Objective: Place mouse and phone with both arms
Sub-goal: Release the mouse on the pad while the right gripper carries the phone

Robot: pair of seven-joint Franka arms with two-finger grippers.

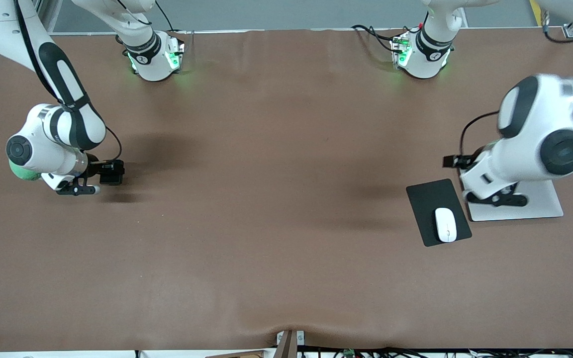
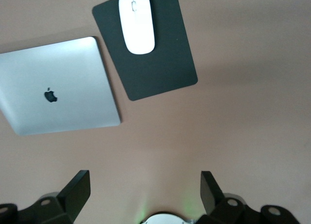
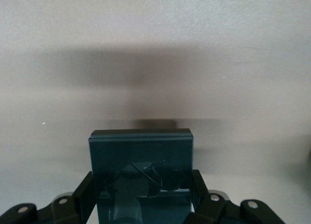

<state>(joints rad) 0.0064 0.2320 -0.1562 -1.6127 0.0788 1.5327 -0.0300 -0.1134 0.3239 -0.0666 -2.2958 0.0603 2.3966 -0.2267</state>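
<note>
The white mouse [image 1: 445, 224] lies on a flat black mouse pad [image 1: 428, 204] toward the left arm's end of the table. It also shows in the left wrist view [image 2: 137, 22], on the pad [image 2: 160, 73]. My left gripper [image 1: 496, 199] hangs open and empty in the air beside the pad; its fingers [image 2: 77, 187] stand wide apart over bare table. My right gripper [image 1: 78, 190] is up over the right arm's end of the table. In the right wrist view it [image 3: 141, 192] is shut on the glossy black phone [image 3: 141, 148], held above the table.
A closed silver laptop [image 1: 540, 201] with an apple logo lies beside the mouse pad, partly under the left arm; it also shows in the left wrist view [image 2: 58, 88]. A brown mat [image 1: 276, 199] covers the table.
</note>
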